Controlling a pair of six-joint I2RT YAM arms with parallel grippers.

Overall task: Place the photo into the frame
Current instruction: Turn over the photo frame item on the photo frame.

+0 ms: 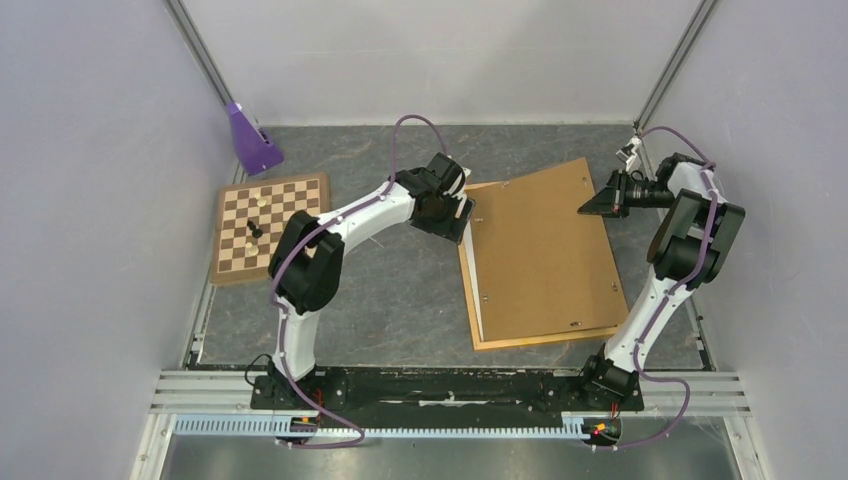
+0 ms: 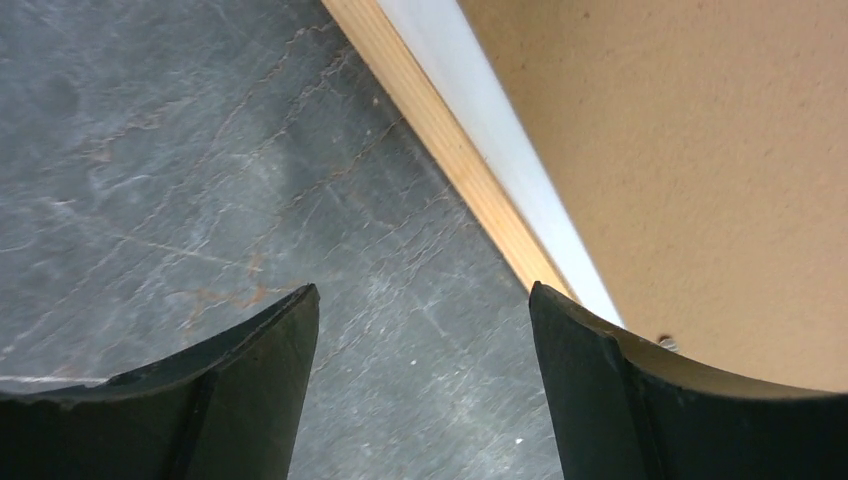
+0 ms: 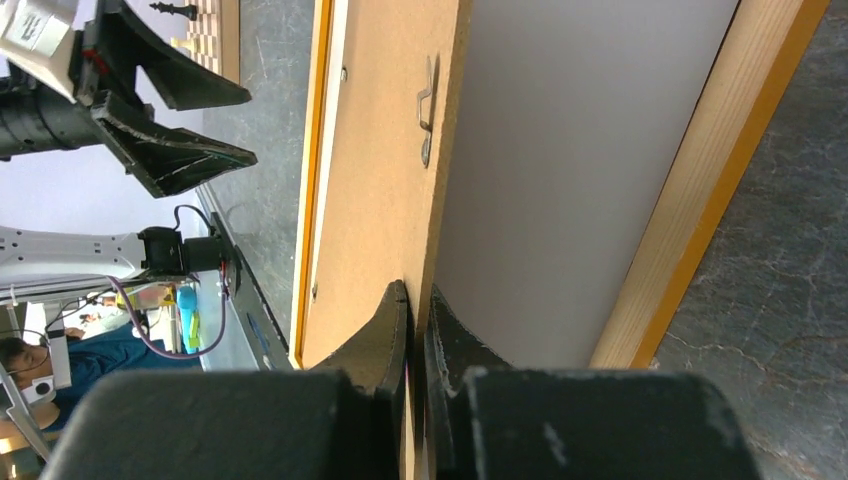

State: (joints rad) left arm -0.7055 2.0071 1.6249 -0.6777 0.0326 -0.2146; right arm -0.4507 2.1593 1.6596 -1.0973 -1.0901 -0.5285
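The frame (image 1: 530,340) lies flat at the centre right, a light wooden rail (image 2: 440,150) with an orange outer edge (image 3: 720,170). A brown backing board (image 1: 540,250) rests in it, its far right edge tilted up. My right gripper (image 1: 590,208) is shut on that raised edge (image 3: 418,295). Under the board lies a white sheet (image 3: 580,150), seen as a strip beside the rail (image 2: 480,110). No printed side shows, so I cannot tell if it is the photo. My left gripper (image 2: 423,295) stands open over bare table at the frame's far left corner (image 1: 462,215).
A brown-and-white chessboard (image 1: 270,225) with a few pieces lies at the left. A purple block (image 1: 252,140) stands behind it near the left wall. Small metal clips (image 3: 428,120) stick out of the board. Grey walls close in on both sides.
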